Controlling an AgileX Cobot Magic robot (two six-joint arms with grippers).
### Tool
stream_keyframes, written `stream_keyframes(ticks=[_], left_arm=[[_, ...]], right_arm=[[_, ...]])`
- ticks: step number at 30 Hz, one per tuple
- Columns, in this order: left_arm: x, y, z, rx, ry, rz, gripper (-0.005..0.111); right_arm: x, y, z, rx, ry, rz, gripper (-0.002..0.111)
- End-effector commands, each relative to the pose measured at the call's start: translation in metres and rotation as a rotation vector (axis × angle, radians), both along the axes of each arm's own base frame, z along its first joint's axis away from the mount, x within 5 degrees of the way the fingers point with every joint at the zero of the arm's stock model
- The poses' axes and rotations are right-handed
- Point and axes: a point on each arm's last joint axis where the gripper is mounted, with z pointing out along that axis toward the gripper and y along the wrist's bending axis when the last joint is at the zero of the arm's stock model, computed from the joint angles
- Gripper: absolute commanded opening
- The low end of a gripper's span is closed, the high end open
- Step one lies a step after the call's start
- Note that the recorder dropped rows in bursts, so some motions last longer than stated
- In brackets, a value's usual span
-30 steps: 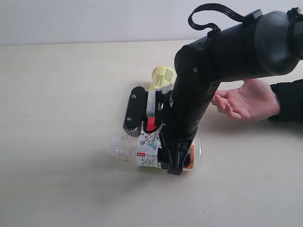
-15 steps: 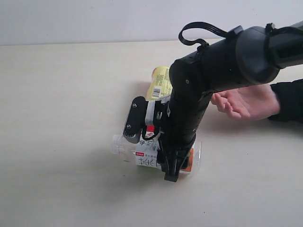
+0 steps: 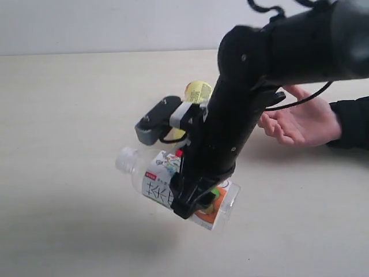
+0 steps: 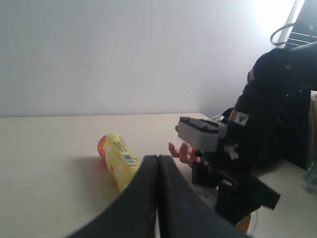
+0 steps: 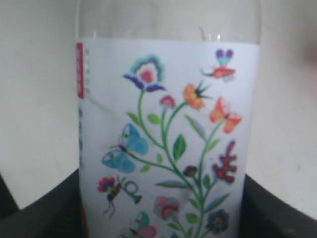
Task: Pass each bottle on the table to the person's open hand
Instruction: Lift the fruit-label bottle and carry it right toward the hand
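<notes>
My right gripper (image 3: 196,201) is shut on a clear bottle (image 3: 154,183) with a white flower-and-butterfly label (image 5: 168,139). It holds the bottle tilted in the air above the table (image 3: 69,115), cap end to the left. The bottle fills the right wrist view, with the right gripper (image 5: 161,218) on both sides of it. A yellow bottle (image 3: 199,91) lies on the table behind the arm and also shows as the yellow bottle (image 4: 119,161) in the left wrist view. The person's open hand (image 3: 300,121) waits palm up at the right. My left gripper (image 4: 158,166) is shut and empty.
The black right arm (image 3: 259,75) reaches in from the upper right and hides part of the yellow bottle. The person's dark sleeve (image 3: 351,124) is at the right edge. Bare tabletop stretches to the left and front.
The right gripper has narrowed onto the clear bottle and lifted it off the table, tilting it. The arm has risen. The hand and the yellow bottle have stayed put.
</notes>
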Motion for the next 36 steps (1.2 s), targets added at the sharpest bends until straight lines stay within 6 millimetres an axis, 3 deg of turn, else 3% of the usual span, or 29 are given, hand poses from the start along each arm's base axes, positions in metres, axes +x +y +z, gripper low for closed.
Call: stream_keyframes(ticks=[1, 6, 14, 19, 24, 36], left_arm=[[-0.001, 0.0, 0.0, -0.008, -0.002, -0.005, 0.0], [-0.001, 0.0, 0.0, -0.008, -0.002, -0.005, 0.0], [-0.001, 0.0, 0.0, -0.008, -0.002, -0.005, 0.0], [-0.001, 0.0, 0.0, -0.008, -0.002, -0.005, 0.0], [-0.001, 0.0, 0.0, -0.008, -0.002, -0.005, 0.0], [-0.001, 0.0, 0.0, -0.008, -0.002, -0.005, 0.0]], right_arm=[[-0.012, -0.007, 0.049, 0.048, 0.004, -0.099, 0.0], [-0.018, -0.035, 0.093, -0.047, -0.129, -0.211, 0.0], [-0.002, -0.096, 0.125, -0.151, -0.21, -0.481, 0.0], [0.015, -0.124, 0.124, -0.152, -0.199, -0.651, 0.0], [0.026, -0.135, 0.12, -0.104, -0.223, -0.788, 0.0], [0.03, -0.159, 0.094, -0.162, -0.234, -0.869, 0.0]])
